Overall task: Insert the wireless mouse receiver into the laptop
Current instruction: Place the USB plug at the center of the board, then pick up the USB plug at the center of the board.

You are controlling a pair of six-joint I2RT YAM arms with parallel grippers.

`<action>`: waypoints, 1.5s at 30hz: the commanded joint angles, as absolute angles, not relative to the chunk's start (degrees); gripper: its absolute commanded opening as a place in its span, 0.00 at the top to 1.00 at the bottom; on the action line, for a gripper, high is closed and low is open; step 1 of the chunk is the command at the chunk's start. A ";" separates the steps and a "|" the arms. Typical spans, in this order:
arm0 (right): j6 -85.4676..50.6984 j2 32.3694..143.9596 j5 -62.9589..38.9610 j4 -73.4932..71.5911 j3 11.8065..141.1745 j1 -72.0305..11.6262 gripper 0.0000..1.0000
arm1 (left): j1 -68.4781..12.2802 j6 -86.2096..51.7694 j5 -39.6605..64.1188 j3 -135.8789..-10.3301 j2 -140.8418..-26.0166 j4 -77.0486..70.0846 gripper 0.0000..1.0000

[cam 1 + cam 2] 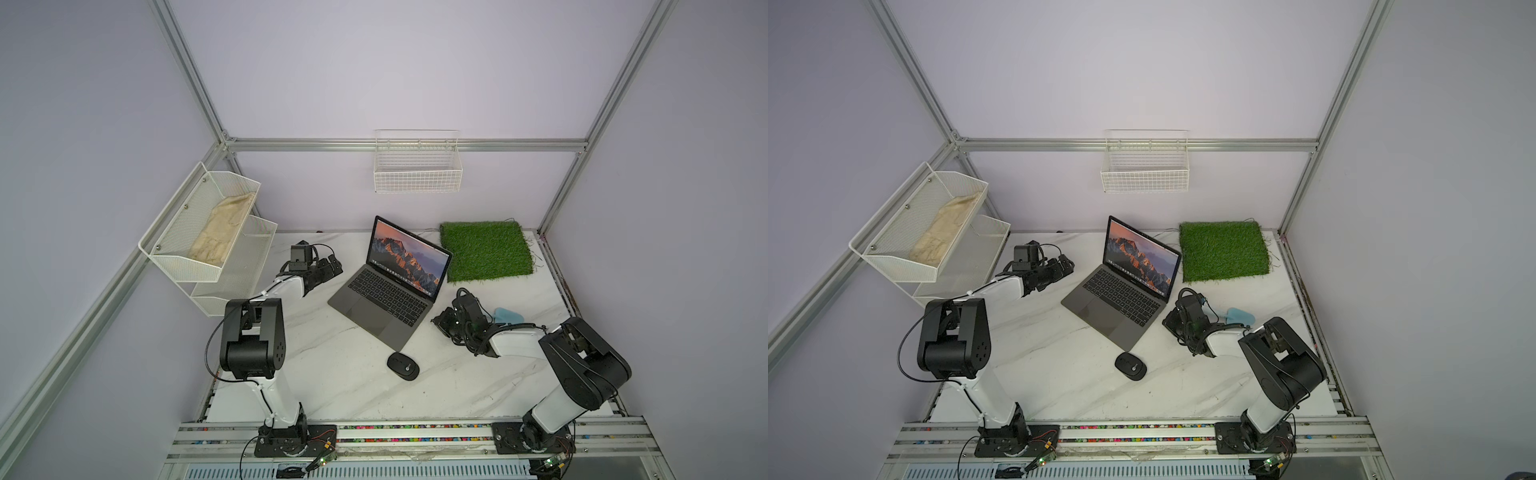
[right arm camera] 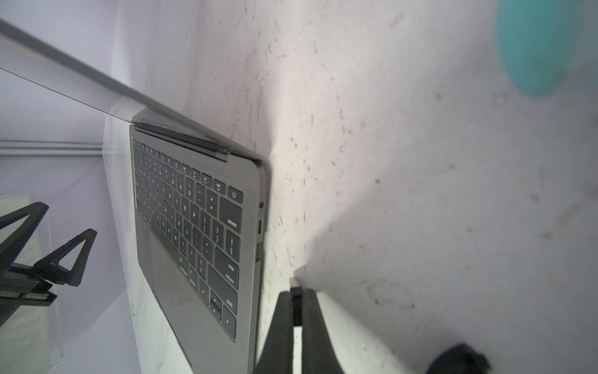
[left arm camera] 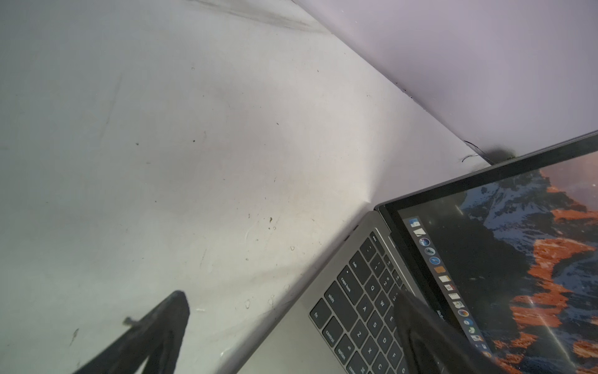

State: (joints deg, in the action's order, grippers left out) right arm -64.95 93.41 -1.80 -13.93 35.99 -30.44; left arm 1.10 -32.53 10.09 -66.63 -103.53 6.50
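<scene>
Clamping the receiver (image 2: 295,299) between my right fingers (image 2: 286,312), I hold it with its metal plug poking out past the tips. It sits just beside the laptop (image 2: 194,233), off the right edge of the keyboard deck where the ports (image 2: 260,226) show. A strip of bare worktop (image 2: 420,194) lies between plug and edge, so the two are not touching. My left fingers (image 1: 332,266) stand wide apart and hold nothing, off the laptop's left side near the hinge. The laptop lies open at an angle, its screen lit with an orange mountain. A black mouse (image 1: 403,365) rests on the worktop near the laptop's front corner, apart from both sets of fingers. Beside my right arm lies a pale blue thing (image 1: 508,316); I cannot tell what it is. A green grass mat (image 1: 486,251) lies just right of the screen. On the walls hang a wire basket (image 1: 417,166) and a mesh shelf (image 1: 199,224) holding a beige cloth (image 1: 222,228).
</scene>
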 commanded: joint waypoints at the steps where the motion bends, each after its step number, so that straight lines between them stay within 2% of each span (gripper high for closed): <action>1: -63.91 93.95 0.74 -5.78 37.63 -30.77 1.00 | 0.94 -33.49 8.53 -65.55 -101.24 5.45 0.00; 2: -63.77 94.02 0.56 -4.75 37.70 -30.76 0.99 | 0.94 -33.49 8.53 -65.61 -101.24 5.53 0.00; 7: -63.22 93.63 0.61 -0.76 38.06 -30.76 0.82 | 0.81 -33.62 8.22 -66.02 -101.60 6.15 0.00; 13: -61.22 92.80 0.15 1.27 39.26 -30.76 0.72 | 0.79 -33.79 9.28 -66.99 -102.35 7.07 0.00; 16: -56.65 91.11 -1.35 0.39 39.95 -30.76 0.64 | 0.79 -34.05 10.25 -67.66 -102.70 7.62 0.00; 20: -42.35 88.42 -2.82 5.13 45.54 -30.76 0.56 | 0.83 -34.27 9.99 -67.51 -101.89 7.82 0.00; 28: -2.13 93.65 -8.79 27.31 62.34 -30.91 0.55 | 0.82 -37.22 1.24 -64.58 -98.27 8.26 0.00; 31: 9.32 98.11 -4.97 37.07 67.39 -30.94 0.54 | 0.89 -38.89 -4.56 -62.12 -95.68 8.25 0.00; 36: 19.51 105.36 -2.21 44.40 71.78 -30.94 0.54 | 1.10 -39.81 -9.13 -58.63 -91.40 7.65 0.00; 45: 20.97 109.67 -1.93 40.67 72.26 -30.98 0.59 | 1.87 -39.99 -8.03 -55.65 -88.52 7.03 0.00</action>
